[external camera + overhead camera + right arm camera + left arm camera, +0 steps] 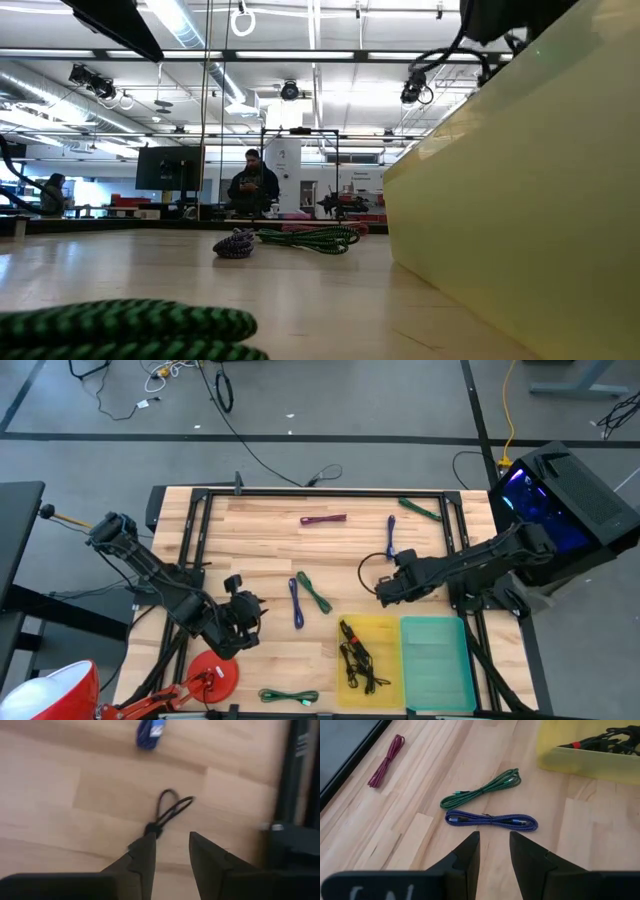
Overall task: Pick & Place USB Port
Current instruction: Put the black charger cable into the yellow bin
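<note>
Black looped USB cable flat on wood, w/ others scattered.

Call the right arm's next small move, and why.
Probably ease the right gripper down and forward over the thin black looped cable, then close. Its fingers are open, the cable lies just ahead on the bare wooden table, not yet between them.

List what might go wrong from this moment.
The right gripper stands open at a thin black cable; the loop may slip out of the fingers. The blue cable and green cable ahead of the open left gripper lie nearly touching, so one grab might catch both.
</note>
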